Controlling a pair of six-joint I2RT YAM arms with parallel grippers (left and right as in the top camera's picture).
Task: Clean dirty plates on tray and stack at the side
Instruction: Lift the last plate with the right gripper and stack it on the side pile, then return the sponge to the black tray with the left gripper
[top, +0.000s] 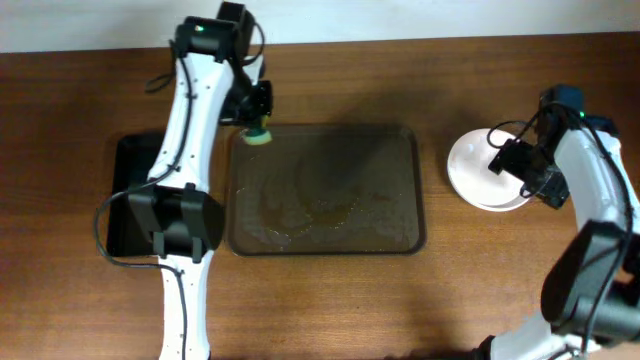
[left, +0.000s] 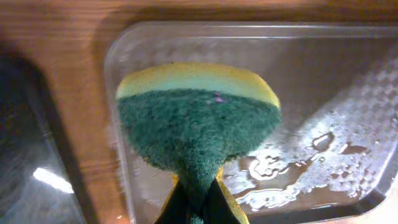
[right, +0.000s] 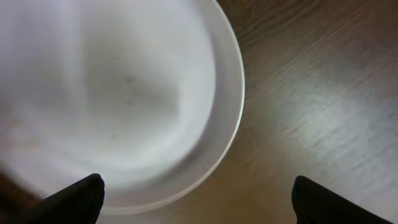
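Note:
My left gripper (top: 257, 118) is shut on a green and yellow sponge (top: 259, 135), held over the far left corner of the clear tray (top: 415, 190). In the left wrist view the sponge (left: 199, 124) fills the middle, with the wet tray (left: 348, 68) below it. A white plate sits on the table to the right of the tray. My right gripper (top: 522, 162) is open and empty above the plate's right edge. In the right wrist view the plate (right: 118, 93) lies under the open fingers (right: 198, 199).
A black tray lies left of the clear tray, partly under my left arm. The clear tray's bottom holds water and brownish residue (top: 320, 210). Bare wood table (top: 520, 270) surrounds everything.

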